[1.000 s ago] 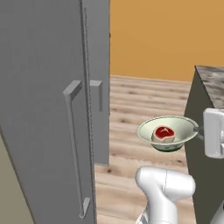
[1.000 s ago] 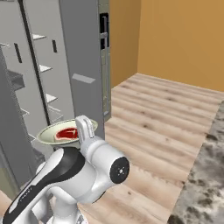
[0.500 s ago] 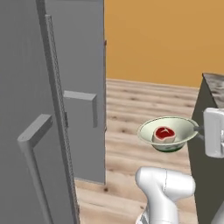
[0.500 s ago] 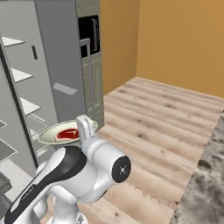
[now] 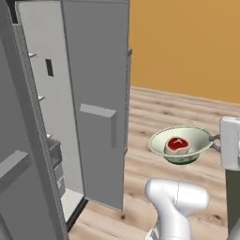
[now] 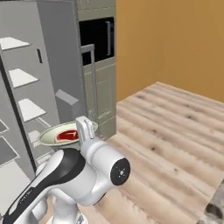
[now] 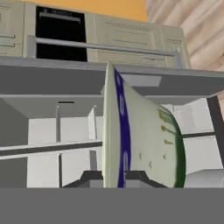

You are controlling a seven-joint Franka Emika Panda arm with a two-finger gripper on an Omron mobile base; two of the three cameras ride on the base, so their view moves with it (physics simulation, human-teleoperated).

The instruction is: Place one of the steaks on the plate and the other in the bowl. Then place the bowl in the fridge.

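The pale cream-green bowl (image 5: 161,140) hangs level in the air in front of the open fridge (image 5: 96,93). One raw-red steak (image 5: 177,144) lies inside it. My gripper (image 5: 214,139) is shut on the bowl's right rim. From the right base view the bowl (image 6: 49,134) with the steak (image 6: 66,135) sits just past my hand, facing the fridge's white shelves (image 6: 21,78). In the hand view the bowl (image 7: 144,140) stands edge-on between my fingertips (image 7: 92,177), with my gripper (image 7: 114,177) clamped on its rim. The plate is out of view.
An open grey fridge door (image 5: 18,154) stands close on the left. A built-in dark oven (image 6: 97,38) in pale cabinets sits beside the fridge. Wooden floor (image 6: 175,127) stretches right toward an orange wall (image 5: 187,47). A dark stone counter corner (image 6: 215,211) shows at lower right.
The whole picture has shifted: the base has moved, bringing the open fridge interior and the oven more into view. The bowl with the steak stays gripped in the same place before the arm.
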